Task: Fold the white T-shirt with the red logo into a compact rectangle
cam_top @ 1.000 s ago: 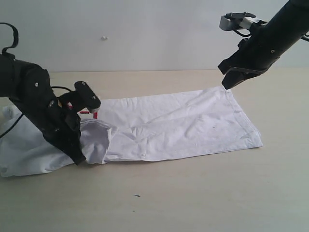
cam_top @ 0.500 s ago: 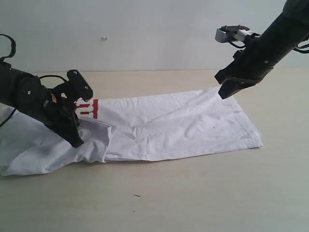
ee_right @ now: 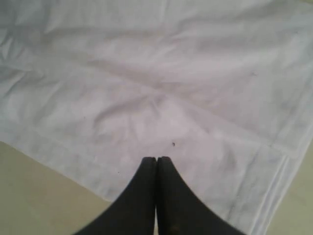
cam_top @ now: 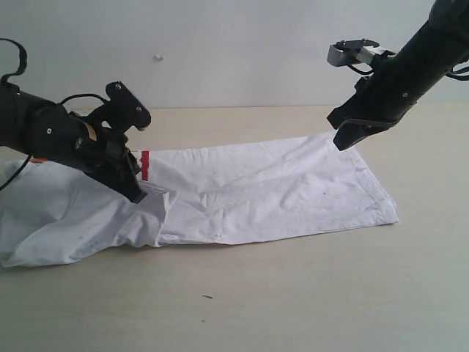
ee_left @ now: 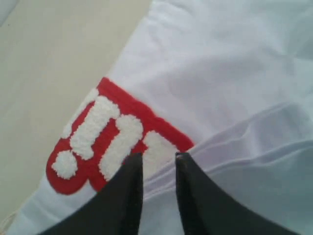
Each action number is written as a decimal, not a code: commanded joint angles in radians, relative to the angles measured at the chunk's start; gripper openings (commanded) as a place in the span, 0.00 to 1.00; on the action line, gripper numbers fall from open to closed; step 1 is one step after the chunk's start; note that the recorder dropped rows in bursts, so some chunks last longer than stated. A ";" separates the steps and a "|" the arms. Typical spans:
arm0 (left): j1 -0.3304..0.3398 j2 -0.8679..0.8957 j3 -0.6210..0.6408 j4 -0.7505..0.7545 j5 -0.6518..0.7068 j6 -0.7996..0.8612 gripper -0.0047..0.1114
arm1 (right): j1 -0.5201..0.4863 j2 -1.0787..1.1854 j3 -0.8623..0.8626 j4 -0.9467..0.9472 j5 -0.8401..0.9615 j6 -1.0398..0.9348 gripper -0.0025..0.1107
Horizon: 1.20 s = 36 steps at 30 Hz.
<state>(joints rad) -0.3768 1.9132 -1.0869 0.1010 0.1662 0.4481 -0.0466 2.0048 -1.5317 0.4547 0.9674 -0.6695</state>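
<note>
White T-shirt with the red logo (cam_top: 271, 191) spread flat on a tan table (cam_top: 293, 301). Left gripper (ee_left: 159, 164) down at a fold of cloth, jaws narrowly parted, fuzzy red-outlined lettering (ee_left: 105, 142) just beyond the fingertips. Right gripper (cam_top: 343, 141) pressed closed and empty, raised above the shirt's far corner, wrinkled cloth beneath.

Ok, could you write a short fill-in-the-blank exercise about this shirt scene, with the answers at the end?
The white T-shirt has fuzzy lettering outlined in ____. That lettering shows in the ____ wrist view. The right gripper has its jaws ____.
Missing words: red; left; shut.
</note>
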 commanded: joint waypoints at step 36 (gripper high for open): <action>-0.023 0.014 -0.021 -0.165 0.046 0.023 0.04 | 0.000 0.213 0.000 -0.279 -0.015 0.172 0.02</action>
<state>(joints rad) -0.3940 1.9746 -1.1108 -0.0559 0.1943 0.4788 -0.0466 2.2069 -1.5317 0.2352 0.9663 -0.5462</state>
